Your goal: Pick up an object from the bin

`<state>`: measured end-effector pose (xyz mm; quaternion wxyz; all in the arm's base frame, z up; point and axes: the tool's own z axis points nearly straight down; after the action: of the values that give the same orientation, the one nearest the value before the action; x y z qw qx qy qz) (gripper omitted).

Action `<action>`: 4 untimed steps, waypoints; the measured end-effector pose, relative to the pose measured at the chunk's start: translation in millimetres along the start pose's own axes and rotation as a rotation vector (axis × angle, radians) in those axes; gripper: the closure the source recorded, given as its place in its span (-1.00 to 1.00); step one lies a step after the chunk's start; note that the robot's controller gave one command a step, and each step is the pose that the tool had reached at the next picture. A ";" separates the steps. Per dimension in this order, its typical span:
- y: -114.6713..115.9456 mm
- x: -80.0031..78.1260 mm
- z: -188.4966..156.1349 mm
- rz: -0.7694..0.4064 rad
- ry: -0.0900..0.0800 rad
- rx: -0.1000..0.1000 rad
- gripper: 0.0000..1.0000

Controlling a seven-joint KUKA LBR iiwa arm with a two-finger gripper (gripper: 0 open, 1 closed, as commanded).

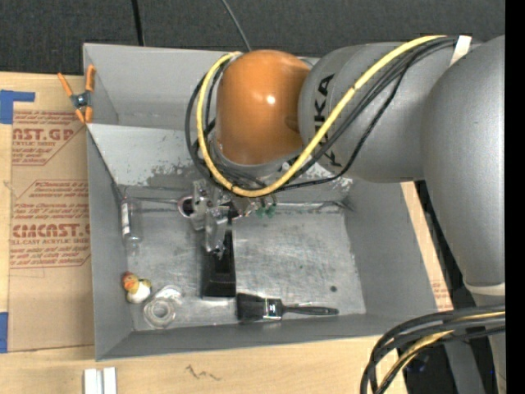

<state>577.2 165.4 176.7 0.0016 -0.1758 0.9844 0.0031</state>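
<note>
One arm [394,113] bent downward, claw [218,246] over black block [218,281]

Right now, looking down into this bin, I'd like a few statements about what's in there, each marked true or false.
1. The claw is over a black rectangular block near the middle of the bin's floor. True.
2. A black brush lies just to the right of that block in the view. True.
3. The claw is carrying a yellow toy. False: the small yellow-and-white toy lies in the view's lower left corner, apart from the claw.
4. The bin is heaped full. False: just a few things lie scattered on its floor.
</note>
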 end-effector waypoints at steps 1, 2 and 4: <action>12.0 6.5 15.0 -0.066 0.003 0.008 1.00; 10.1 25.6 9.2 -0.293 0.002 0.001 1.00; 5.8 37.0 -51.4 -0.036 0.007 0.004 1.00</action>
<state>540.3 157.7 227.9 -0.0014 -0.1933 0.9811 0.0007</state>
